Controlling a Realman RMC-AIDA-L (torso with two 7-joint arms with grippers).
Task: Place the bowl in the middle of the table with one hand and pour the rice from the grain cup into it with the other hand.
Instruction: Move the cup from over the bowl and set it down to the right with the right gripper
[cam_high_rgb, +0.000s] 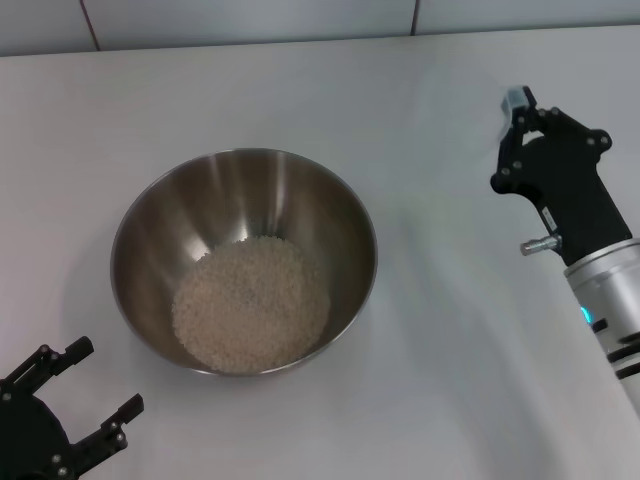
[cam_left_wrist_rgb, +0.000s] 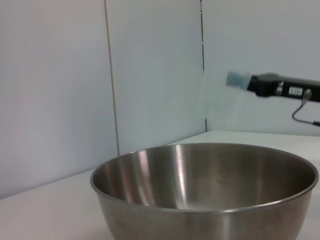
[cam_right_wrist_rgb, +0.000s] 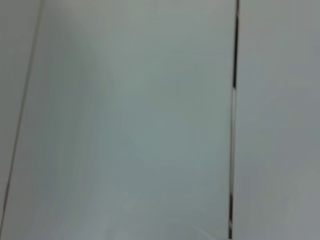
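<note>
- The left end effector (cam_high_rgb: 70, 400) is sitting nearest, at about 7 o'clock from the bowl, low and close to the surface. Its forked fingers are spread apart and are holding nothing; it is near the bowl but not touching it.
- The bowl (cam_high_rgb: 340, 215) is standing upright on the surface (cam_high_rgb: 450, 380), roughly in the middle, so the placing step is looking done.
- The rice (cam_high_rgb: 250, 303) is lying as a loose heap in the bottom of the bowl, so the pouring is also appearing finished, or nearly so. No grains are showing on the surface around it.
- The right end effector (cam_high_rgb: 515, 118) is hanging farther away, at about 2 o'clock from the bowl and well apart from it, raised above the surface. Its fingers are closed on the thin grain cup.
- The grain cup (cam_left_wrist_rgb: 220, 102) is showing only as a faint clear blur at that end effector's tip, seemingly empty. I am judging that only setting it down is remaining.
</note>
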